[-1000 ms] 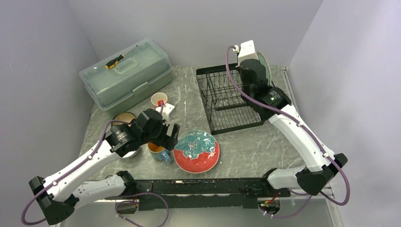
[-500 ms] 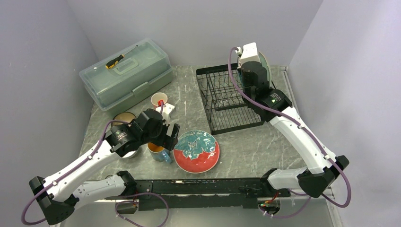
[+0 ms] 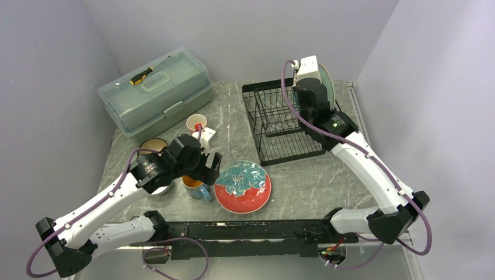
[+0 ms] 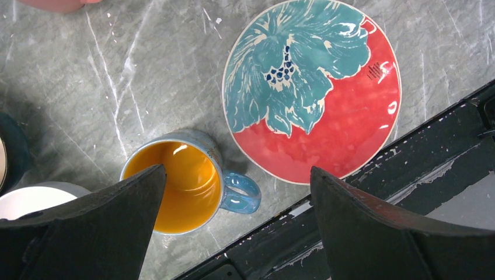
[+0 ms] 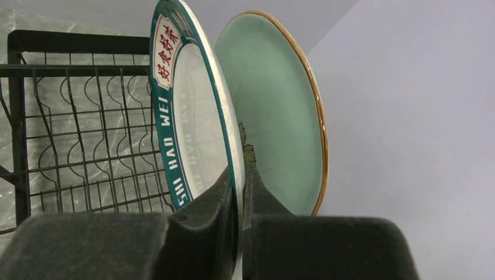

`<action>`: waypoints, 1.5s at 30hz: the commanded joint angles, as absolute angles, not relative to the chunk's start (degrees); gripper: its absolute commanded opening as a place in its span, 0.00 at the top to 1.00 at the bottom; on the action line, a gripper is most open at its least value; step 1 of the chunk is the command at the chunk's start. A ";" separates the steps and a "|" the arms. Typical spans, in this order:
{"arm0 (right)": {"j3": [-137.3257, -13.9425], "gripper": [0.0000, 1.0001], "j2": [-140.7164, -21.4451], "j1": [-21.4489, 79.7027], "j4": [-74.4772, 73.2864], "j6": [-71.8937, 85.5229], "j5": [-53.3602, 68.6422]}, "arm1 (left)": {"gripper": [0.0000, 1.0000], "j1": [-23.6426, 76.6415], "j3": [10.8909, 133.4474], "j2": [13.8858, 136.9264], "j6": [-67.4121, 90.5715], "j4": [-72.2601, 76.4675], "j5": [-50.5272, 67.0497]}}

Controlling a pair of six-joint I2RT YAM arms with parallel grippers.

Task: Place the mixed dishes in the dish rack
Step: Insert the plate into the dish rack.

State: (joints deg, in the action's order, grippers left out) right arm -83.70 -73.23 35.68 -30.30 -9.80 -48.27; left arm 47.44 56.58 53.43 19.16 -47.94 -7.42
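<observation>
My right end effector (image 5: 238,175) is pinched nearly shut on the rim of the white dark-rimmed plate (image 5: 195,116); the pads sit one on each face of it, and the plate stands upright on edge. Its green border carries red characters and white letters. Just behind it, close but with a thin gap showing, the pale green plate (image 5: 274,116) stands upright too, brown along its rim. Both are at the far right end of the dish rack (image 3: 280,125) — whether the lower edge of either plate sits in a slot I cannot tell, as my own fingers hide it. The black wire slots to the left of the plates hold nothing.

My left end effector (image 4: 236,169) hangs over the near left part of the tabletop (image 3: 303,181) with its jaws spread as wide as they go, holding nothing; below it the blue mug (image 4: 175,186) stands upright, orange inside, its handle pointing toward the teal-and-red patterned plate (image 4: 315,93), which lies flat just beside it. One finger's tip overlaps the mug's rim in my wrist view; whether it touches I cannot tell. A white bowl (image 4: 23,198) shows at the lower left edge of that view, and a tan bowl (image 3: 153,146) lies beyond my left wrist; the pink mug (image 3: 197,123) stands farther back, near the translucent green box (image 3: 154,93) — a yellow-and-black screwdriver (image 3: 142,75) lies on its lid.
</observation>
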 commanded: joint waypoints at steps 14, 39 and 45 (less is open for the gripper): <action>-79.28 1.00 -69.92 35.60 -30.59 -4.50 -45.62 | 0.01 47.52 56.78 53.00 19.12 -47.44 -8.13; -80.61 0.54 -68.55 35.77 -31.14 -1.84 -45.13 | 0.01 47.51 56.69 52.65 19.16 -47.51 -8.20; -81.59 0.51 -67.75 36.25 -31.50 -1.61 -45.14 | 0.00 47.53 56.67 52.66 19.24 -47.52 -8.26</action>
